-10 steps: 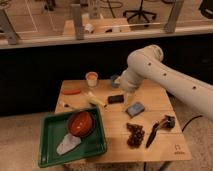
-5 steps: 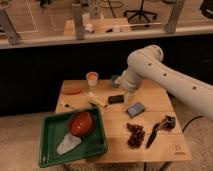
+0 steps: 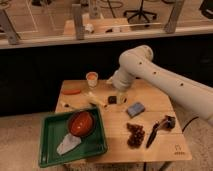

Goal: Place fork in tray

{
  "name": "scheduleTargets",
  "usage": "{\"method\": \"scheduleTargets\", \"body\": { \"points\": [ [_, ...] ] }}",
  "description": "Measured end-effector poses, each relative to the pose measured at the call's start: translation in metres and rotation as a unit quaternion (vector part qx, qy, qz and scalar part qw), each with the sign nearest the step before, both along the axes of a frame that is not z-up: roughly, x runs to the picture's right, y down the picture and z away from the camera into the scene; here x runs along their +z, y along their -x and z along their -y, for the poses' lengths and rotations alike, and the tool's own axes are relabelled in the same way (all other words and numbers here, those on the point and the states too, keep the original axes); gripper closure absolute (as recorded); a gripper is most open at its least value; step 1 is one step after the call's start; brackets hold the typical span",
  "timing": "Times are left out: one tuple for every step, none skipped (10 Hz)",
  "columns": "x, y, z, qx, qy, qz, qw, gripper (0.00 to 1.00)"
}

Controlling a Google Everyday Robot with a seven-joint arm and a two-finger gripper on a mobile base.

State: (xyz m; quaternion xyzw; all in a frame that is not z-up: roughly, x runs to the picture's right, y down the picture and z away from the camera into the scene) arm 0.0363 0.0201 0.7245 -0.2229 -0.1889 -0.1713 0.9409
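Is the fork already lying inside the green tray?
No: the fork lies on the table just outside the tray, while the gripper hangs above the table's middle.

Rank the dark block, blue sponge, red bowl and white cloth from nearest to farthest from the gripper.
The gripper hangs over the middle of the table.
1. Dark block, just beside the gripper.
2. Blue sponge, a little nearer the camera.
3. Red bowl, inside the tray.
4. White cloth, in the tray, in front of the bowl.

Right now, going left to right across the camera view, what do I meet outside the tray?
Fork, yellow banana-like piece, small dark block, tool above the table's middle, blue sponge, black-handled knife.
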Motion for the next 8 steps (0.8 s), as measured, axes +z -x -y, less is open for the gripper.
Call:
{"method": "scheduleTargets", "body": {
  "points": [
    [0.008, 0.033, 0.000, -0.016, 0.001, 0.015, 0.9998, 0.20],
    [0.013, 0.059, 0.000, -0.028, 0.002, 0.026, 0.9993, 0.20],
    [0.017, 0.078, 0.002, -0.037, 0.001, 0.035, 0.9987, 0.20],
    [0.022, 0.100, 0.004, -0.049, 0.000, 0.044, 0.9979, 0.20],
    [0.027, 0.132, 0.008, -0.066, 0.003, 0.055, 0.9963, 0.20],
    [0.031, 0.157, 0.009, -0.082, 0.006, 0.064, 0.9946, 0.20],
    [0.033, 0.166, 0.011, -0.089, 0.005, 0.066, 0.9938, 0.20],
    [0.034, 0.171, 0.012, -0.094, 0.006, 0.067, 0.9933, 0.20]
  ]
}}
